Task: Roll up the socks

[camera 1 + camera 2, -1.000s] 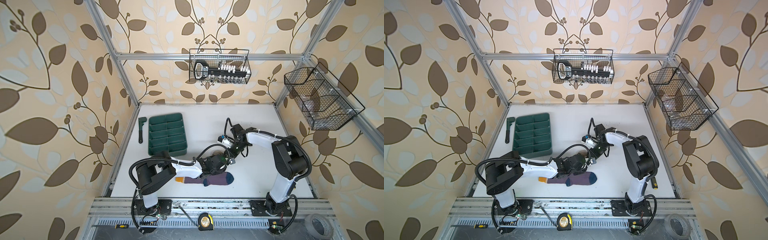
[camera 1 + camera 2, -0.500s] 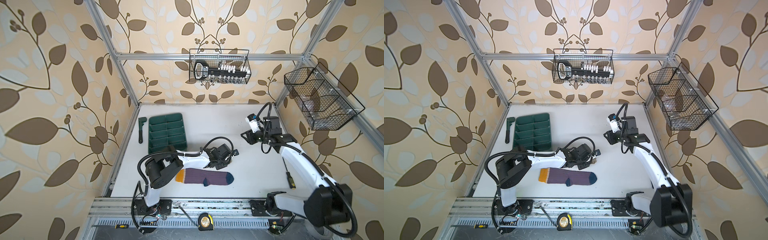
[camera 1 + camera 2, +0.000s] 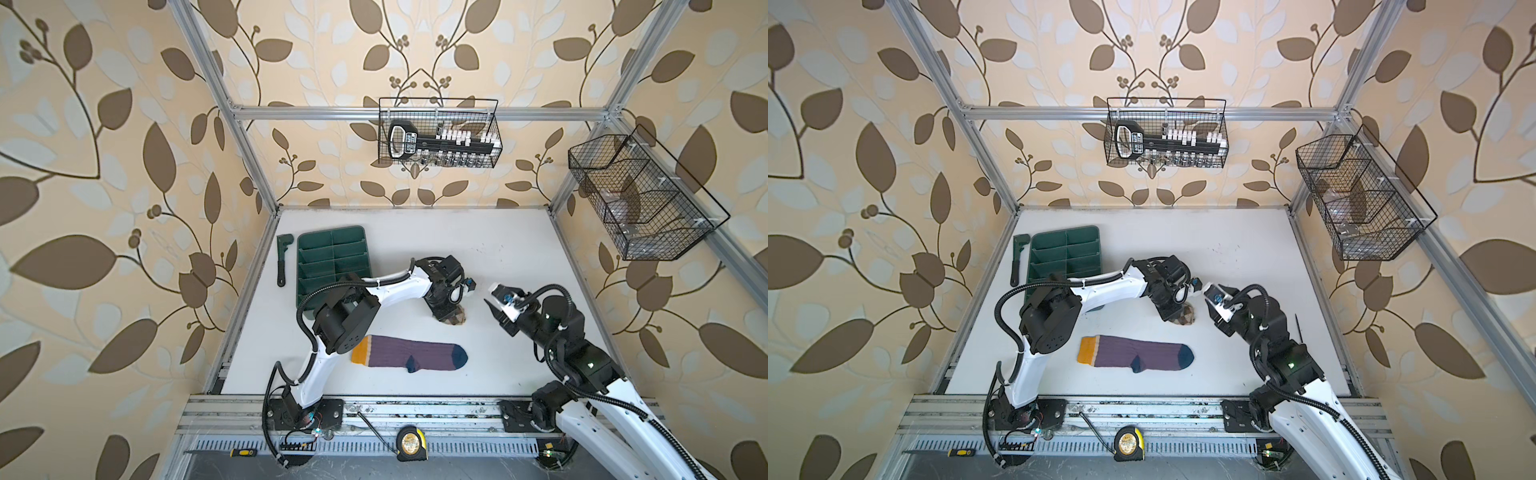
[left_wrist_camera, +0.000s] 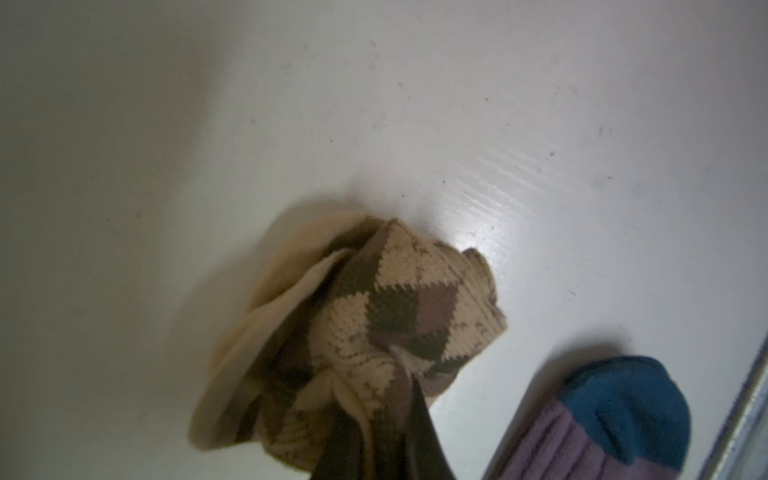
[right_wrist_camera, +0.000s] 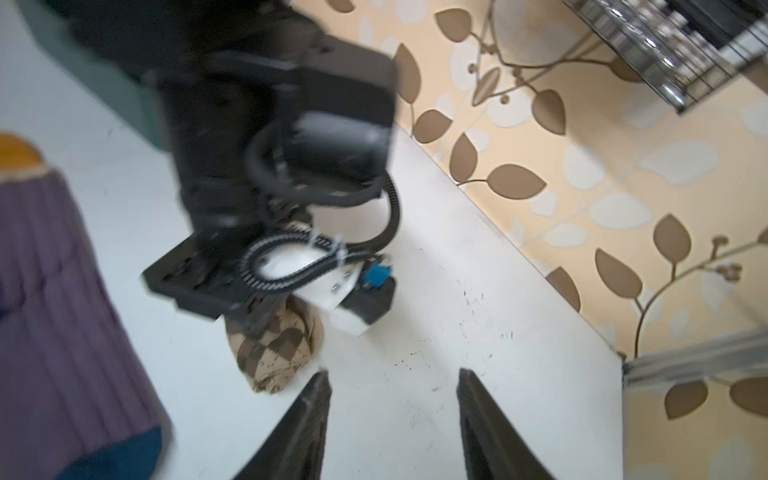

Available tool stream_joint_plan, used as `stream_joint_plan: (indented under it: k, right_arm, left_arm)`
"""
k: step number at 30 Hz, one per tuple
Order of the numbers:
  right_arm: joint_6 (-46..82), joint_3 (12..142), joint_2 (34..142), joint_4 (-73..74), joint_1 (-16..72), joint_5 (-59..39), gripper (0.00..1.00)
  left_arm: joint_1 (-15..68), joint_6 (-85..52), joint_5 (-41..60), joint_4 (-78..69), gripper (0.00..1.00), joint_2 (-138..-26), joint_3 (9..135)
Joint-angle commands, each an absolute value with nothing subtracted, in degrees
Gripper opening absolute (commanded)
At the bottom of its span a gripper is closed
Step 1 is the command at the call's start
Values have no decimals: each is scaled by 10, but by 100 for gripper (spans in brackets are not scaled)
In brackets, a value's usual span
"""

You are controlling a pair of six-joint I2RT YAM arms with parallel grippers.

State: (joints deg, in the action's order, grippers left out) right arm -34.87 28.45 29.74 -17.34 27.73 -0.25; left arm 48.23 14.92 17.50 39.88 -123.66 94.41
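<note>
While the left gripper point(image 3: 445, 312) pinches the beige knit sock with brown argyle diamonds point(image 4: 399, 299), my main worry is the bundle springing open. Its jaws are nearly closed on one fold of knit only, so the rest of the wad is free. Any lift or twist could let the loose plain-beige outer layer peel away and undo the roll.

Right gripper point(image 5: 392, 374): jaws parted to a middling gap, nothing between them, near the bundle but not touching it. If I close in from here I may catch only the outer flap. I could also knock the left arm's camera block point(image 5: 357, 307), which hangs close over the sock. Both arms crowd one small spot, so a collision seems likely enough to note.

The purple ribbed sock with mustard-yellow cuff and navy toe and heel point(image 3: 409, 356) lies flat near the front edge of the white table point(image 3: 519, 257), apart from the bundle. It looks untouched, so I judge the task well short of done.

The beige sock sits mid-table as a crumpled lump, not a tidy cylinder. Argyle shows on one face, plain cream folds sag on the other, and the edges are uneven. Whether it rests fully on the surface I cannot tell.
</note>
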Motion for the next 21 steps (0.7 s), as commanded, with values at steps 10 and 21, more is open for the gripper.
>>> stream_joint_plan:
  k: [10, 21]
  right_arm:
    - [-604, 279, 582, -67, 499, 218, 55]
    - [-642, 294, 774, 66, 446, 218, 57]
  left_arm:
    - [454, 119, 195, 565, 2, -1316, 913]
    - [453, 123, 193, 566, 2, -1321, 915]
